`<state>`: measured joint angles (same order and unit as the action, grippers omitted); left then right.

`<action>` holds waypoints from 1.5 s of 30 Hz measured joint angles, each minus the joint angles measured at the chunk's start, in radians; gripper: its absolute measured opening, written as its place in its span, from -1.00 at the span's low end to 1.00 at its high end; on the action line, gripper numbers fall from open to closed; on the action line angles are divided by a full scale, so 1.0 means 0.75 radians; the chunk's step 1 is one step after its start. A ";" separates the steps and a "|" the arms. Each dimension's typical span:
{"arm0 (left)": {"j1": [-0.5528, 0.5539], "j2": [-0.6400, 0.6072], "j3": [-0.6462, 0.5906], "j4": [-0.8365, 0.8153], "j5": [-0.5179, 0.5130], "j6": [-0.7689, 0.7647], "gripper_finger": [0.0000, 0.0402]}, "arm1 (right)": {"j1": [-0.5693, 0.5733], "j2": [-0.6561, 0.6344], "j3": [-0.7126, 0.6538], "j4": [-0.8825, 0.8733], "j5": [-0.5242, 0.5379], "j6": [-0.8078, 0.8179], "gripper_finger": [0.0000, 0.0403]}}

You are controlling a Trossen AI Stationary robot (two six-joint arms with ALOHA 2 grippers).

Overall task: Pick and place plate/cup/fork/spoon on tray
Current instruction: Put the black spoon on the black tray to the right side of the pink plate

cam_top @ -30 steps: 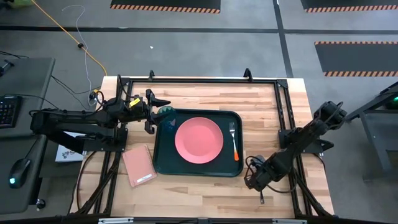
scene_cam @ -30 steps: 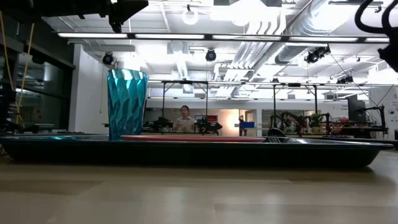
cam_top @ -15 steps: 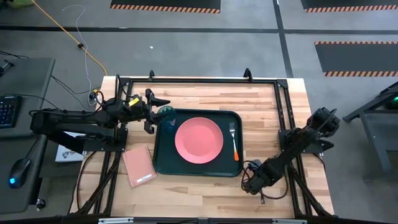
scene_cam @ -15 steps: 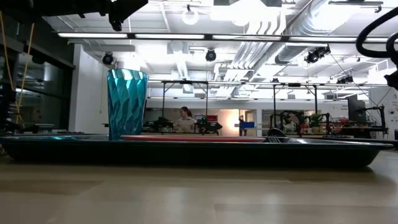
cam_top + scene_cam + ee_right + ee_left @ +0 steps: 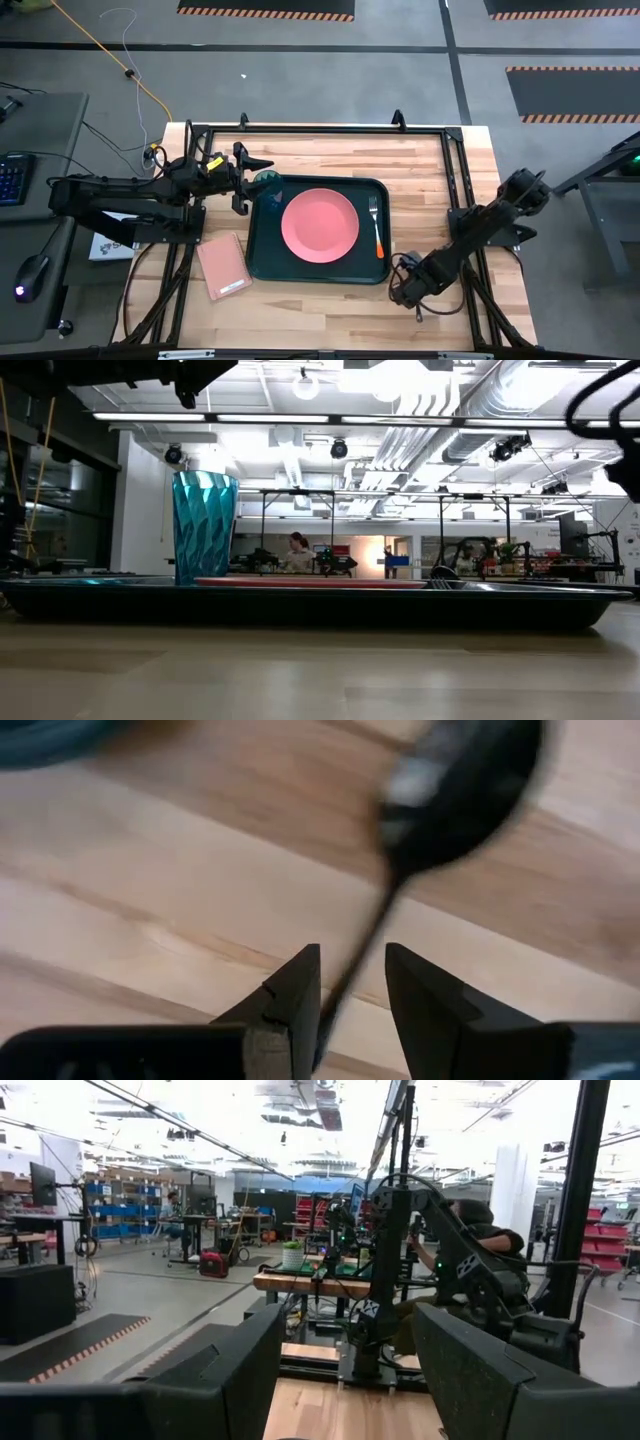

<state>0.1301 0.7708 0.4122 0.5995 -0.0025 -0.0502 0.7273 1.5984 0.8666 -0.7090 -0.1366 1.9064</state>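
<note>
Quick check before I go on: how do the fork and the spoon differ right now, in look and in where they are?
The fork has silver tines and an orange handle; the spoon is dark all over. The fork lies flat inside the tray, to the right of the plate; the spoon is off the tray, over bare table, its handle running between the fingers of the right gripper. No gripper is near the fork. Both are slim utensils.

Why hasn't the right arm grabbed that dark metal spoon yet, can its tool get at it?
Probably yes. The right tool is already just over the slim all-dark metal spoon, the handle running between its two fingers above bare wooden table; nothing blocks it, though the fingers haven't closed on it yet.
</note>
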 joint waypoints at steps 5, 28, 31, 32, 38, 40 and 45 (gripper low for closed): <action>0.000 0.000 0.000 -0.001 0.000 0.000 0.06 | 0.024 0.010 0.000 -0.020 -0.012 0.081 -0.46; 0.000 0.000 0.000 -0.005 0.000 -0.002 0.06 | -0.037 0.061 0.001 -0.035 0.028 0.031 -0.49; 0.000 0.000 0.000 -0.008 0.000 -0.002 0.06 | -0.037 0.061 0.002 -0.035 0.027 0.031 -0.54; 0.000 0.001 0.000 -0.013 0.000 -0.003 0.06 | -0.037 0.061 0.002 -0.035 0.027 0.031 -0.56; 0.000 0.000 0.000 -0.025 0.000 -0.034 0.06 | -0.037 0.061 0.002 -0.037 0.028 0.031 -0.64; 0.000 0.000 0.000 -0.025 0.000 -0.035 0.06 | -0.037 0.061 0.002 -0.039 0.031 0.031 -0.65; 0.000 0.000 0.000 -0.025 0.000 -0.035 0.06 | -0.037 0.081 0.004 -0.055 0.030 0.037 -0.65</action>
<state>0.1302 0.7708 0.4122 0.5808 -0.0025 -0.0762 0.6998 1.6593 0.8694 -0.7499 -0.1142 1.9340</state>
